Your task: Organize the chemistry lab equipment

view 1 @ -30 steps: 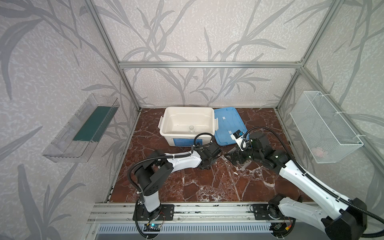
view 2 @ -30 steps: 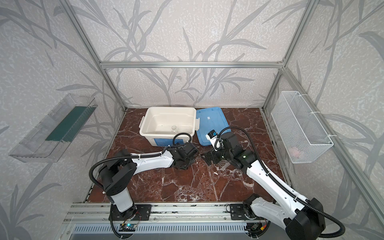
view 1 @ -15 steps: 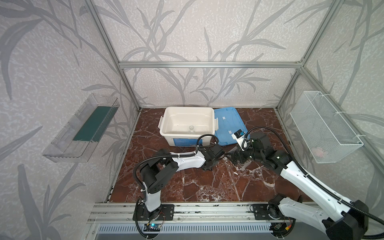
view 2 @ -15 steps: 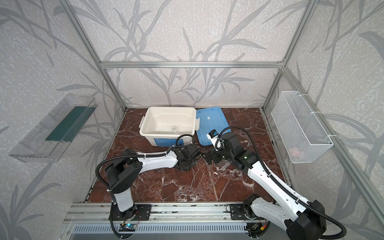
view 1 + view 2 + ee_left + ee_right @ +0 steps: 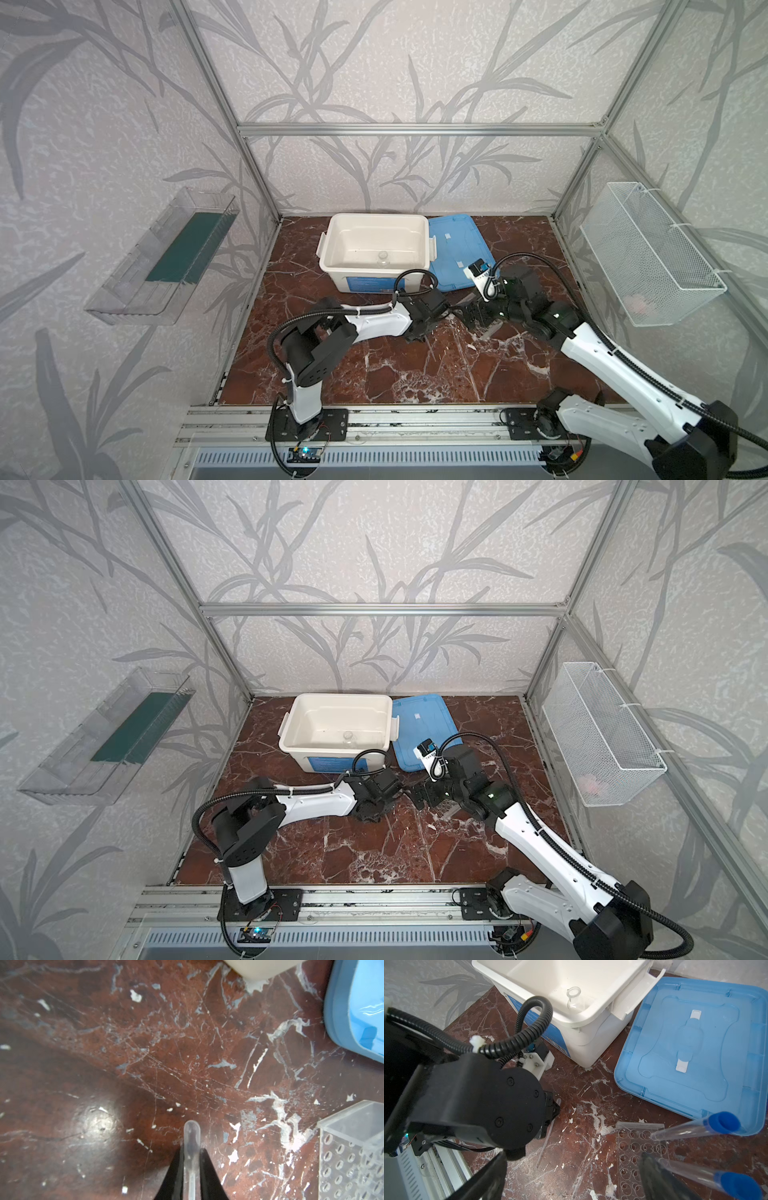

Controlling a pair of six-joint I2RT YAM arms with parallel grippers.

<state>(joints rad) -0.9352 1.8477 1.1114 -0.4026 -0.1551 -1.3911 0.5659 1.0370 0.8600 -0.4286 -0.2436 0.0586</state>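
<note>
We see the left arm (image 5: pixel 374 324) reaching low across the marble floor, forearm almost level and wrist tipped down. The right arm (image 5: pixel 615 365) stretches slantwise from its base towards the middle, its wrist also low. Their two grippers are near each other, tip towards tip.

Well beyond the left jaws stands the white tub (image 5: pixel 376 216), open. The blue lid (image 5: pixel 455 249) lies flat on the floor beside it.

The right gripper (image 5: pixel 573 1156) is spread wide with nothing between its fingers but floor. One of its fingers hangs over the clear perforated rack (image 5: pixel 633 1147). This rack is a clear block drilled with rows of round holes, and it sits just to the side of the left jaws.

Two clear tubes with blue caps (image 5: pixel 695 1129) lean out of the rack beside that same finger. Their long axes are tilted, caps raised and lower ends at the holes.

A small clear jar (image 5: pixel 574 1000) stands upright inside the tub, far from both sets of jaws.

The left gripper (image 5: pixel 191 1150) is pinched on a thin clear rod (image 5: pixel 191 1134), a finger pressed to each side. The rod's long axis runs straight along the jaws. Its rounded, frosted end pokes out just past the fingertips, pointing towards the tub. We cannot tell whether it touches the floor.
</note>
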